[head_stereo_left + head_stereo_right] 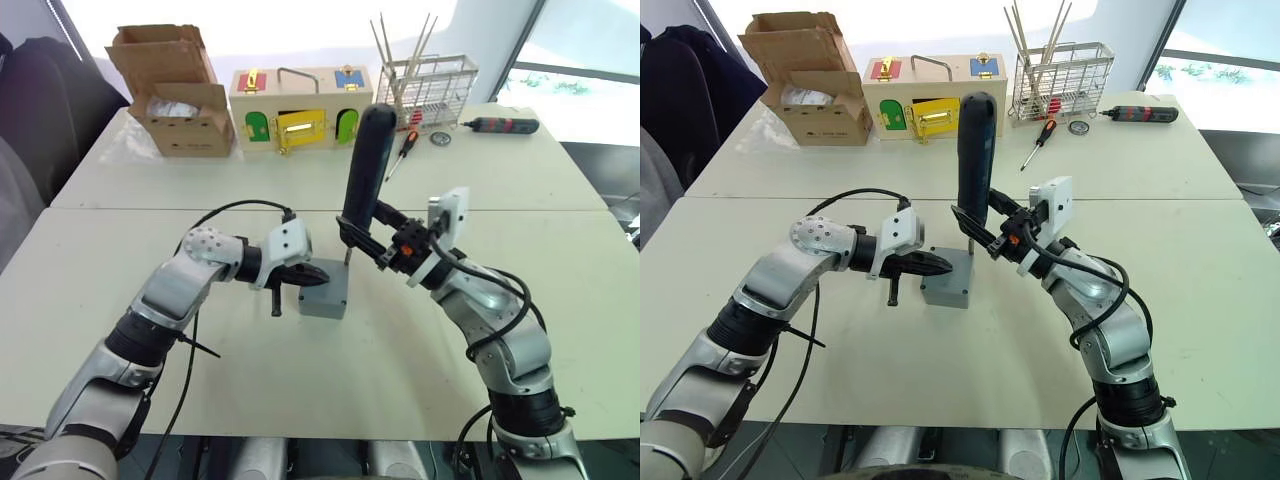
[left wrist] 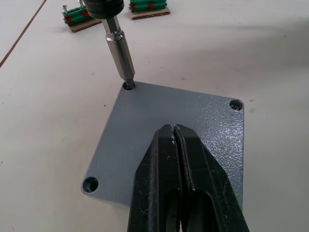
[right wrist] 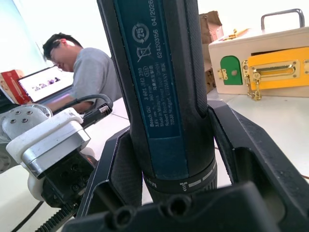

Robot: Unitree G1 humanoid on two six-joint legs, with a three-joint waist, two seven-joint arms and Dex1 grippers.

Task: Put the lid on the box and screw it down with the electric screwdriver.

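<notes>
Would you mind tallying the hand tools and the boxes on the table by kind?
Powered screwdrivers: 2, electric screwdriver and far black tool
Manual screwdrivers: 1, red-and-black screwdriver
Boxes: 3, grey box, wooden box, cardboard box
Total: 6

Lab: test tables [image 1: 520, 170], latch box [image 1: 300, 108], person at laptop [image 3: 36, 84].

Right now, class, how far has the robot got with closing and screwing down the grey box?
Done: the lid sits on the box. In hand: the right gripper holds the electric screwdriver upright, bit in one corner hole, while the shut left gripper rests on the lid. Left: three visible corner holes look unscrewed.
</notes>
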